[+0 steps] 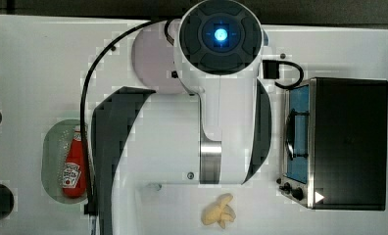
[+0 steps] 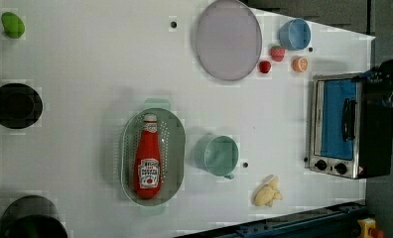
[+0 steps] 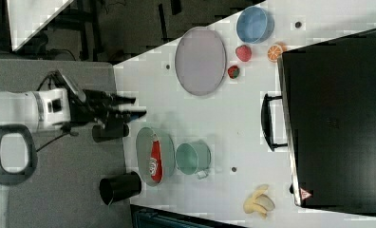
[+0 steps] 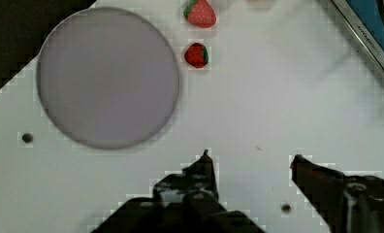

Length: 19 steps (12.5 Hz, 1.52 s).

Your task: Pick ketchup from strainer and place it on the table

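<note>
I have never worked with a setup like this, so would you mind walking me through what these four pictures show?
It is one white robot arm at a white table, filmed by four cameras at once. The top view looks straight down on the arm. The left view and right view show the whole table from two other spots. The wrist view comes from a camera on the arm's hand, looking past its gripper, whose two dark fingers are spread apart and hold nothing.

On the table, a red ketchup bottle lies in a pale green strainer, beside a teal cup. There are also a grey-lilac plate, a blue cup, two strawberries, a toaster oven and a banana.
</note>
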Each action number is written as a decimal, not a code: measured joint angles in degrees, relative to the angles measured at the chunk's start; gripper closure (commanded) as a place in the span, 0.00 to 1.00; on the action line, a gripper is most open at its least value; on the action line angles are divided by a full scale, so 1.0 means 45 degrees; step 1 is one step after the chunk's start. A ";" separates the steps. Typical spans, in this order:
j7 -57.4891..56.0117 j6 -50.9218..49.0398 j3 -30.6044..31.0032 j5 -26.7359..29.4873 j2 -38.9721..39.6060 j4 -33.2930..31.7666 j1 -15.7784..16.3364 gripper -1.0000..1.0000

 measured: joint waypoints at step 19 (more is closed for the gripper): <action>-0.0093 0.1790 0.8497 0.0520 -0.0018 -0.1853 0.0556 0.00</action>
